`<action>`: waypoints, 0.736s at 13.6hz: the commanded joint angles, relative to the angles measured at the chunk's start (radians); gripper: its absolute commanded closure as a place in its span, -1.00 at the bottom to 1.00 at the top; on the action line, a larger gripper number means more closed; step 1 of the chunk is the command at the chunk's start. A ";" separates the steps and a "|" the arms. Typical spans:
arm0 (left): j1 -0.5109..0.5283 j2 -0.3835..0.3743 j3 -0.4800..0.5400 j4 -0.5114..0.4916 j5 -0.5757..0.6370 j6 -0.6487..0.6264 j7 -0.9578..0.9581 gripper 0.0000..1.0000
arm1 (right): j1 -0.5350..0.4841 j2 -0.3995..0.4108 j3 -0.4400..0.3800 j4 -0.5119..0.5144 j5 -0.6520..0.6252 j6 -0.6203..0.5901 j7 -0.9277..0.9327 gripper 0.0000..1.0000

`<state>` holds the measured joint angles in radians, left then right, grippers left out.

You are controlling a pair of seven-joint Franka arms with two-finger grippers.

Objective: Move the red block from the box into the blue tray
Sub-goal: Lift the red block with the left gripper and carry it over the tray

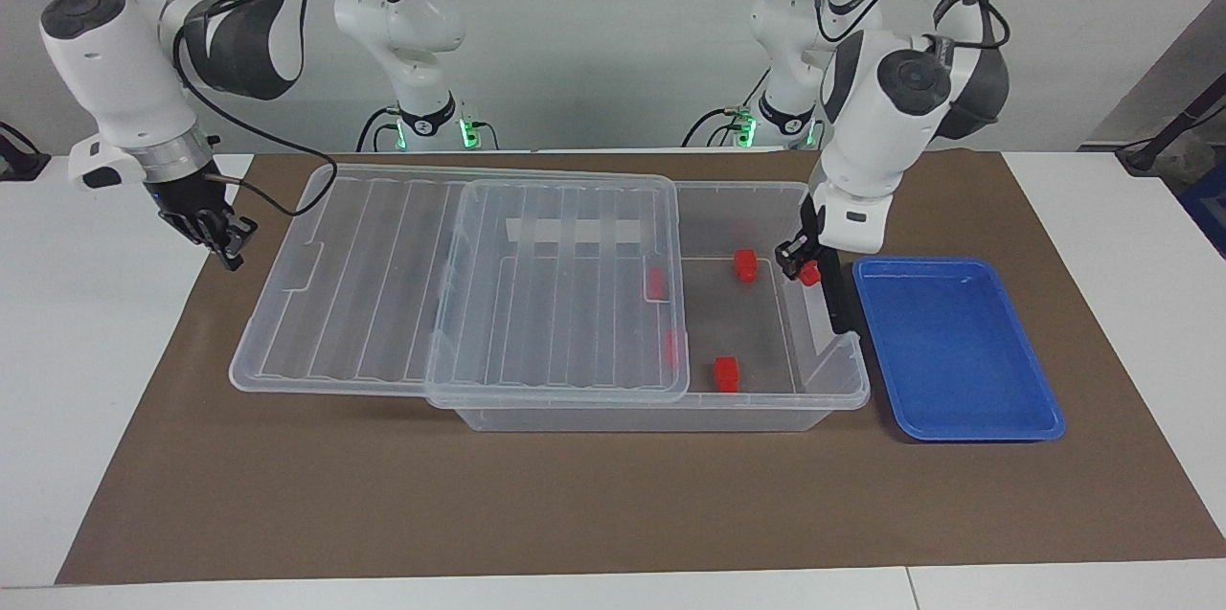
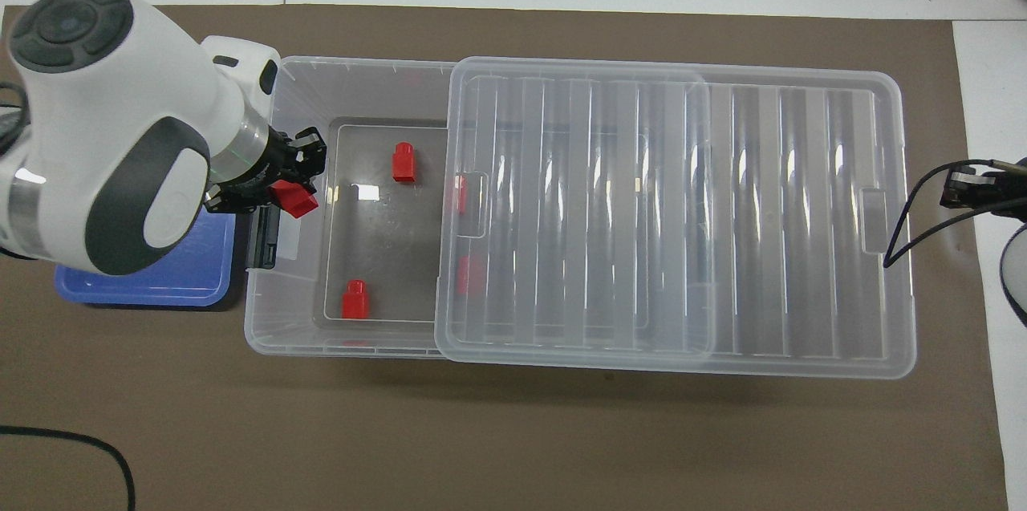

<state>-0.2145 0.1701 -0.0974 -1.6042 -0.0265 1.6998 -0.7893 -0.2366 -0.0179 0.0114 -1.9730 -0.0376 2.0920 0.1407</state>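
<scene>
My left gripper (image 1: pixel 803 267) is shut on a red block (image 1: pixel 810 274) and holds it up over the end wall of the clear box (image 1: pixel 833 380), beside the blue tray (image 1: pixel 958 351). In the overhead view the left gripper (image 2: pixel 293 178) and its red block (image 2: pixel 294 199) are over the box's edge, and the tray (image 2: pixel 160 278) is partly hidden under the arm. Two red blocks (image 1: pixel 745 265) (image 1: pixel 727 373) lie in the open part of the box. Two more (image 1: pixel 656 282) (image 1: pixel 670 347) show through the lid. My right gripper (image 1: pixel 215 232) is moving down by the lid's end.
The clear ribbed lid (image 1: pixel 383 284) lies slid toward the right arm's end, covering most of the box and overhanging it. A black clip (image 1: pixel 838 299) sits on the box's end wall next to the tray. A brown mat (image 1: pixel 575 495) covers the table.
</scene>
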 commanded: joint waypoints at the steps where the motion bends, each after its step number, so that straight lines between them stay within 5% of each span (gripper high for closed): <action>1: 0.059 -0.010 0.002 0.078 -0.015 -0.130 0.117 1.00 | -0.007 -0.004 0.005 -0.043 0.008 0.037 -0.018 1.00; 6: 0.312 -0.069 0.015 -0.023 -0.004 -0.068 0.831 1.00 | 0.051 -0.004 0.009 -0.043 0.008 0.031 -0.021 1.00; 10: 0.358 -0.106 0.016 -0.253 0.071 0.252 0.919 1.00 | 0.137 -0.004 0.010 -0.043 0.010 0.022 -0.026 1.00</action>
<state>0.1400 0.1164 -0.0722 -1.7072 0.0075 1.8049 0.1006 -0.1299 -0.0087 0.0190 -1.9986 -0.0377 2.1091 0.1407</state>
